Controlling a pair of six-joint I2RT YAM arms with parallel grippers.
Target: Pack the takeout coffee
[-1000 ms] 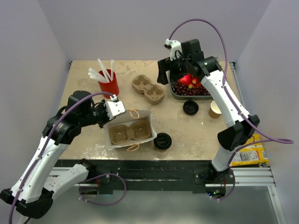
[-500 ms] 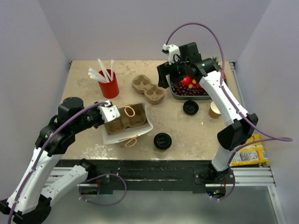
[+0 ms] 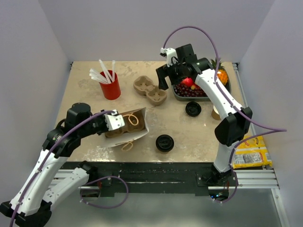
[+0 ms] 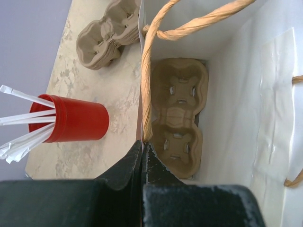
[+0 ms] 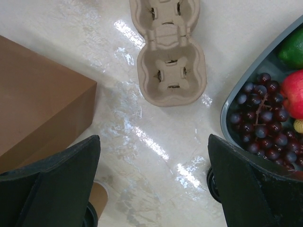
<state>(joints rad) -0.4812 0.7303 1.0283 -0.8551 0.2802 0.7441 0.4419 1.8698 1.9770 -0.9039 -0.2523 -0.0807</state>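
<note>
- Left jaws pinch the paper bag's (image 3: 137, 126) rim near the desk's (image 3: 184, 127) front-left corner; the tilted bag could topple or tear.
- Right jaws hang spread near the back edge, well apart from the takeout coffee (image 3: 164, 143) by the front edge; a clipped lid could spill it.

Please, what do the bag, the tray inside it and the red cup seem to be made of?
Bag: paper, brown outside and white inside, matte; it creases, and its handles look like twisted paper cord.
Tray: moulded paper pulp, tan and rough, with soft pressed edges.
Red cup: probably plastic, smooth with a faint sheen; coated paper is possible.
</note>
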